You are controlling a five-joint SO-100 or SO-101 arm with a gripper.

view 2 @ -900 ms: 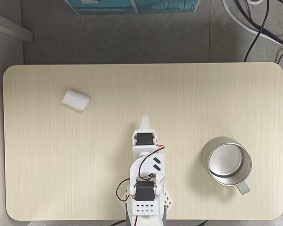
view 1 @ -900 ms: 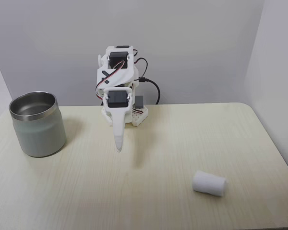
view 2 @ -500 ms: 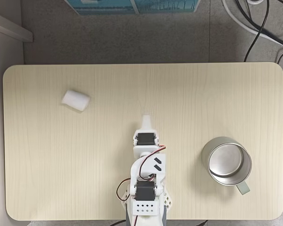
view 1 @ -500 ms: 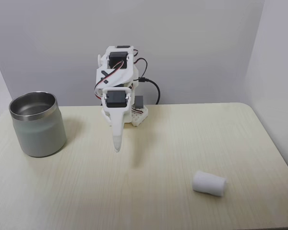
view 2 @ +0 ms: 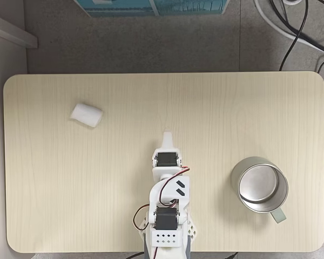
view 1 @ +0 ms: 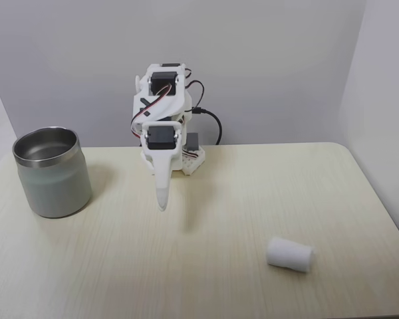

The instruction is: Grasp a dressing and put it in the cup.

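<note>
Nothing done yet: my tool [view 1: 161, 205] is clenched, empty; small white gauze roll [view 2: 86, 115] at ten o'clock, steel cup [view 2: 259, 185] at three.

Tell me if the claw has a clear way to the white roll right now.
Probably yes. The roll lies alone on the bare table, and nothing stands between it and the claw. The cup sits on the opposite side of the arm. Whether the arm stretches that far can't be told.

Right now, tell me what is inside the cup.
Nothing: the cup shows a bare shiny steel floor from above. The dressing lies on the table, far from it.
</note>
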